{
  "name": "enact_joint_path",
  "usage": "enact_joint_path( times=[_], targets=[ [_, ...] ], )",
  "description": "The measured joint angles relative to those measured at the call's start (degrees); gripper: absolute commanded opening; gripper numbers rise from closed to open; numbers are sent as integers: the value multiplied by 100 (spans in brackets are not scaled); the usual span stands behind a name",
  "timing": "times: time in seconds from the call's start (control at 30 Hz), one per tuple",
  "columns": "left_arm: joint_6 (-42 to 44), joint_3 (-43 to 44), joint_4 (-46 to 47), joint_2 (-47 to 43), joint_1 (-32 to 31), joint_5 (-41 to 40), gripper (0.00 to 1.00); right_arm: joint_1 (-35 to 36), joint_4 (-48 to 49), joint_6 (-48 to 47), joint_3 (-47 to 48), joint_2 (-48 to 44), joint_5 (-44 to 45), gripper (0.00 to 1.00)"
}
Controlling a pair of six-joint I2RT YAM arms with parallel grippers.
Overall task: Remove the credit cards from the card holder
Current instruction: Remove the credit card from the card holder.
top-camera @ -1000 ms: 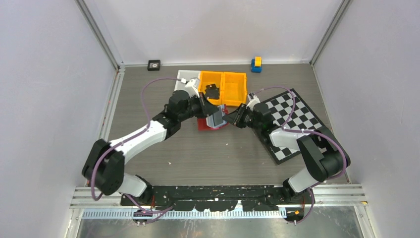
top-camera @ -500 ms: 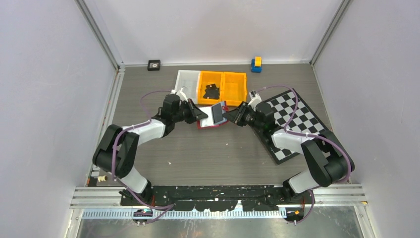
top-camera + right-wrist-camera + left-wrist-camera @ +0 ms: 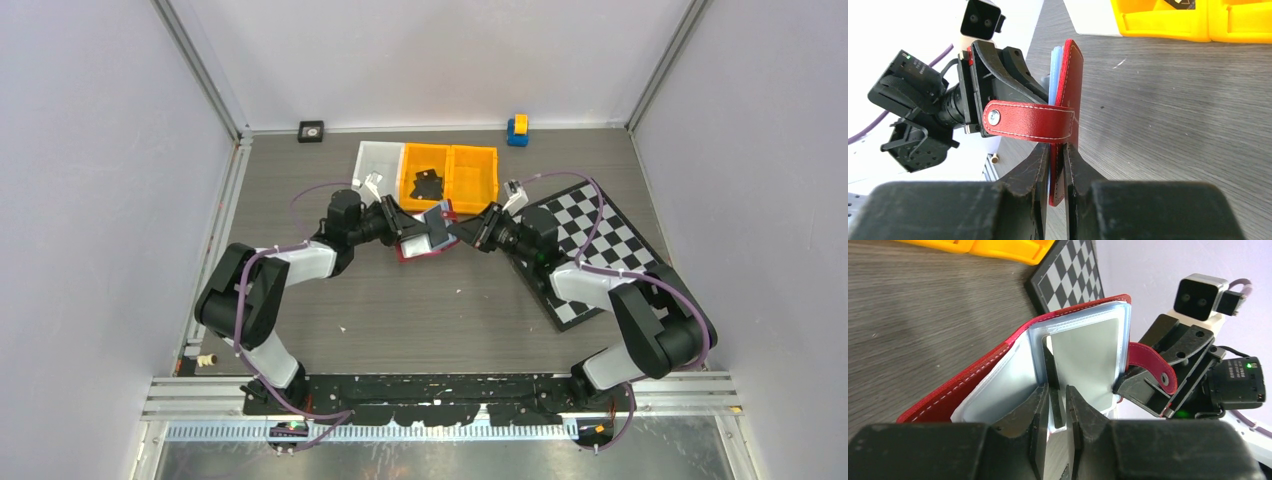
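The red card holder (image 3: pixel 412 250) is held open and upright above the table between both arms. My right gripper (image 3: pixel 1057 150) is shut on its red cover (image 3: pixel 1070 75), with the snap tab (image 3: pixel 1028 121) hanging across to the left. In the left wrist view the pale clear sleeves (image 3: pixel 998 385) fan out, and a light grey card (image 3: pixel 1083 355) shows inside one. A thin credit card (image 3: pixel 1050 375), seen edge-on and dark, sticks out of a sleeve between the fingers of my left gripper (image 3: pixel 1058 390). Those jaws stand slightly apart, with a sliver of gap beside the card.
Two orange bins (image 3: pixel 470 175) stand just behind the wallet, one with dark flat pieces (image 3: pixel 428 182) in it, and a white bin (image 3: pixel 378 158) to their left. A chequered board (image 3: pixel 600 240) lies under the right arm. A blue and yellow block (image 3: pixel 517 129) sits at the back wall.
My left arm lowered its gripper at the sleeves. Its jaws have parted a little. The right gripper kept its hold and raised the wallet slightly.
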Motion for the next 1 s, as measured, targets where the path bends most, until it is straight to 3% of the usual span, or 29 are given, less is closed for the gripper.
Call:
enact_joint_path(
  times=[0.13,0.37,0.63,1.0],
  targets=[
    [-208,-9,369,66,7,107,25,-68,205,162,-7,2,-76,1],
    [-605,-120,1027,249,61,282,15,-146,531,426,-33,101,-179,0],
    [-756,-249,1373,256,195,393,15,-258,868,704,-33,382,-317,1],
    [-763,-249,1346,258,260,398,12,-313,1287,975,-31,763,-511,28]
  ],
)
